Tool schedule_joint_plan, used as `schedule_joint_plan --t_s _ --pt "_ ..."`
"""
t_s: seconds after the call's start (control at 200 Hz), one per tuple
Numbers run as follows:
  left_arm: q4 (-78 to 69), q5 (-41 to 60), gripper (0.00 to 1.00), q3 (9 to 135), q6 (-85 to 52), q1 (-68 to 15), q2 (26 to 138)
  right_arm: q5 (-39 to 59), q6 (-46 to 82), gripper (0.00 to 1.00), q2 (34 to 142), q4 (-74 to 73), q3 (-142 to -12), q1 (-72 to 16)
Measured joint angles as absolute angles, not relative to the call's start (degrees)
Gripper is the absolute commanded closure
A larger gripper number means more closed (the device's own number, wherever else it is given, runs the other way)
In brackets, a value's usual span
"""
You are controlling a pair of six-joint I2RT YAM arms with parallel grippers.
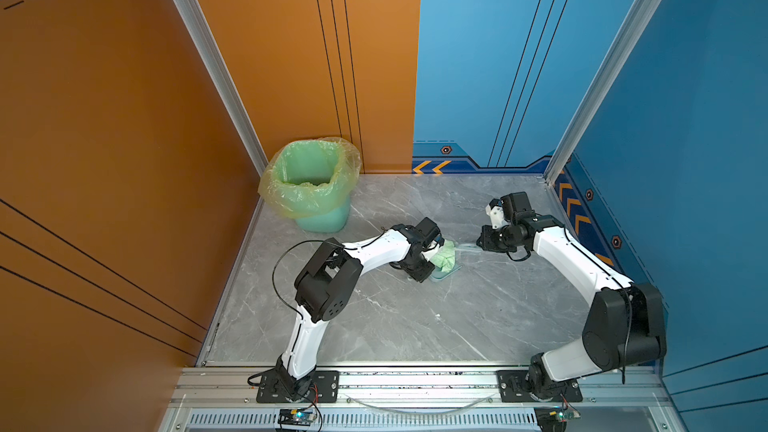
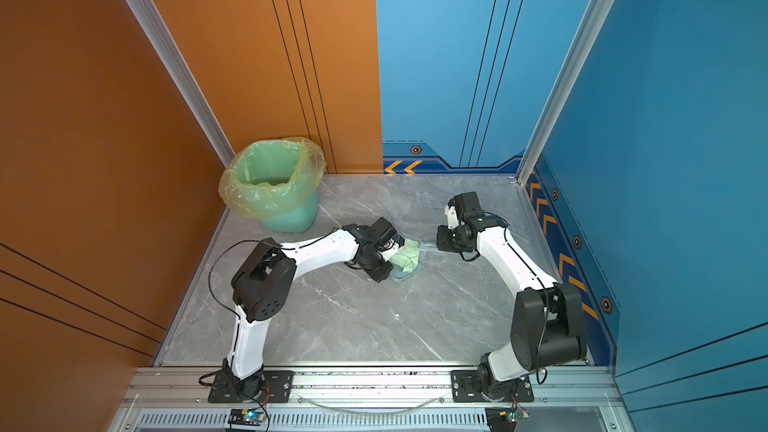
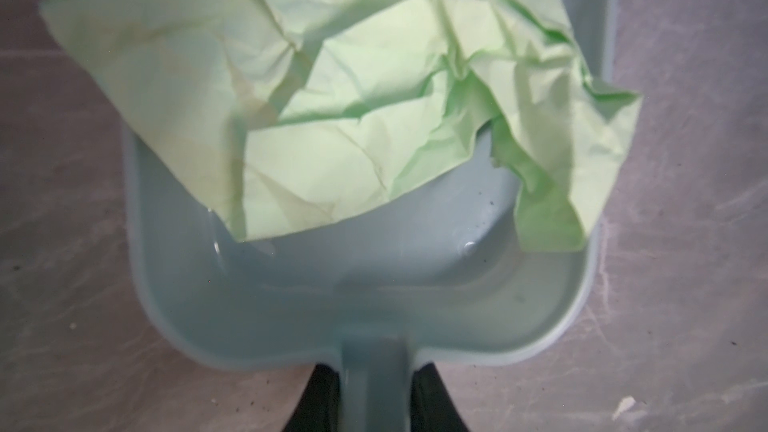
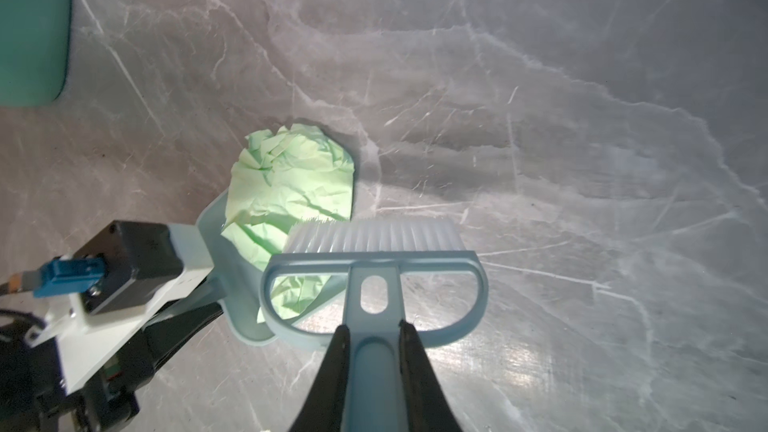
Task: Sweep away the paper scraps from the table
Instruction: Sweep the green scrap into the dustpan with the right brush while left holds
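One lined bin (image 1: 309, 184) stands in the far left corner of the table (image 1: 395, 317); right of it, near the table's middle, the left gripper (image 3: 376, 388) is clamped on the handle of one pale blue dustpan (image 3: 374, 305), in which one crumpled pale green paper scrap (image 3: 332, 118) lies, overhanging the rim. Just right, one brush (image 4: 374, 238) meets the scrap with its bristles, its handle clamped in the right gripper (image 4: 374, 351). No other scrap shows on the table, so sweeping looks nearly done; emptying the pan into the bin appears to remain.

Lined green bin (image 1: 322, 220) upright; brush (image 4: 374, 259) at dustpan (image 3: 374, 305) mouth.
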State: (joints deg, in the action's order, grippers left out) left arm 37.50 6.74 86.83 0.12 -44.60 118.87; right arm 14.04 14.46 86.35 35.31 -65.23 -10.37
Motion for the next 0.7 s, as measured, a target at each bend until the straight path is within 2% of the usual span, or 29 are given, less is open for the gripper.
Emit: schedule_joint_plan --t_s 0.335,0.696 --pt "37.71 6.74 0.92 87.5 0.12 -44.6 119.31 5.8 12.78 1.0 90.85 32.42 -66.41 -15.62" --pt "37.71 6.7 0.93 87.94 0.12 -44.6 119.7 5.8 6.24 1.0 89.23 35.05 -64.66 -21.17"
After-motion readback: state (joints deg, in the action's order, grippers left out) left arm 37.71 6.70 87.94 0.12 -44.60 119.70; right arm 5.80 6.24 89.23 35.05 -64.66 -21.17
